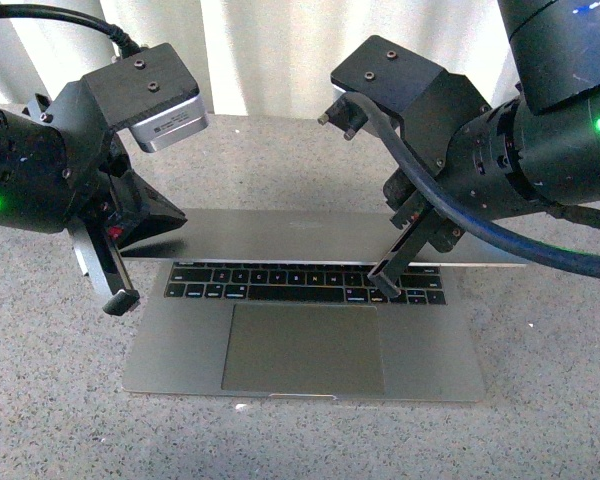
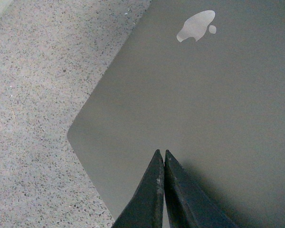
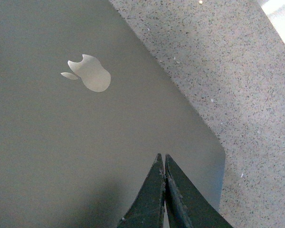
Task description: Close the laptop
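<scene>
Slim grey metal laptop [image 1: 305, 350] with black keys and a large trackpad: it sits mid-table toward 6 o'clock on the speckled grey tabletop [image 1: 50, 400]. Its base lies flat and its lid is partly lowered, with the plain outer face and pale apple logo [image 2: 195, 26] turned upward. The left gripper [image 2: 160, 153], black wedge fingers pressed together on nothing, is over the lid's 9 o'clock corner. The right gripper [image 3: 162, 156], likewise pinched together and empty, is over the 3 o'clock corner. Contact with the lid cannot be told.
</scene>
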